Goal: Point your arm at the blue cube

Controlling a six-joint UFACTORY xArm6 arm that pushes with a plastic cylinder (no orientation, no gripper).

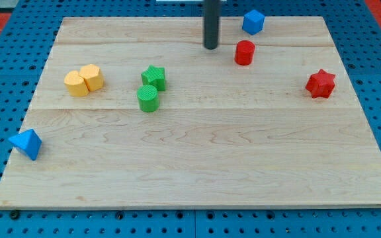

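Note:
The blue cube (253, 21) sits near the view's top edge of the wooden board (197, 165), right of centre. My tip (211, 47) is on the board to the lower left of the blue cube, with a clear gap between them. A red cylinder (244, 52) stands just right of my tip and below the blue cube.
A red star block (321, 83) lies at the right. A green star block (154, 77) and a green cylinder (148, 98) sit left of centre. Two yellow blocks (84, 80) touch each other at the left. A blue triangular block (26, 143) lies at the board's left edge.

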